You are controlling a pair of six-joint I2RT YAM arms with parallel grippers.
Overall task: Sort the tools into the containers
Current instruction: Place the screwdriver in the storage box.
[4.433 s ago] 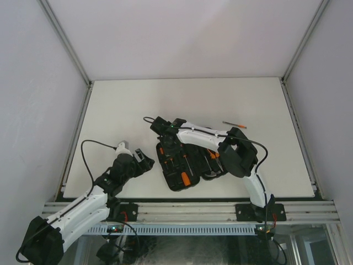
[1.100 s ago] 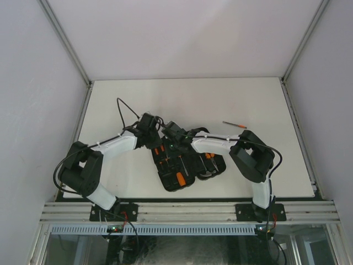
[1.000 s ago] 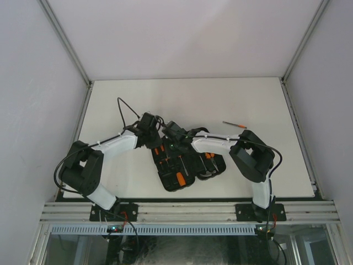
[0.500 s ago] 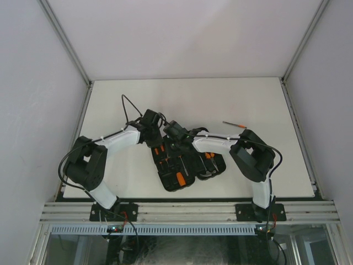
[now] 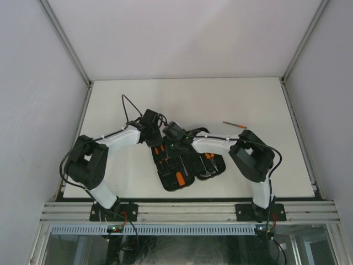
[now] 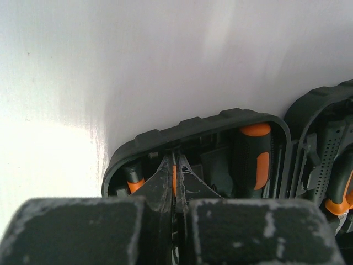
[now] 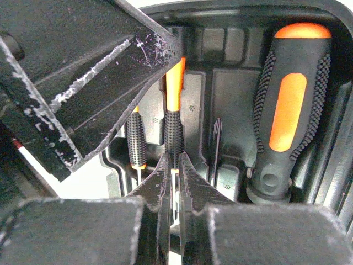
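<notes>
White table (image 5: 138, 99), pale walls (image 5: 182, 33) around black case (image 6: 193, 126); inside it left gripper (image 6: 175, 160) and right gripper (image 7: 174, 163) both clench one thin screwdriver (image 7: 174, 135).

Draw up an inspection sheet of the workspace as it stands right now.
Surface: white table; no stains seen.
Job's things: black tool case lying open with tools in its slots; thick orange-and-black handle seated; thin screwdriver held over its slot; loose screwdriver on the table beyond the case.
Clutter: nothing seen.
Grippers: left end effector shut on the thin screwdriver's orange end; right end effector shut at its shaft.
Cables: black cable loops above the left arm, off the case.
Surroundings: white walls, metal rail at the near edge.
</notes>
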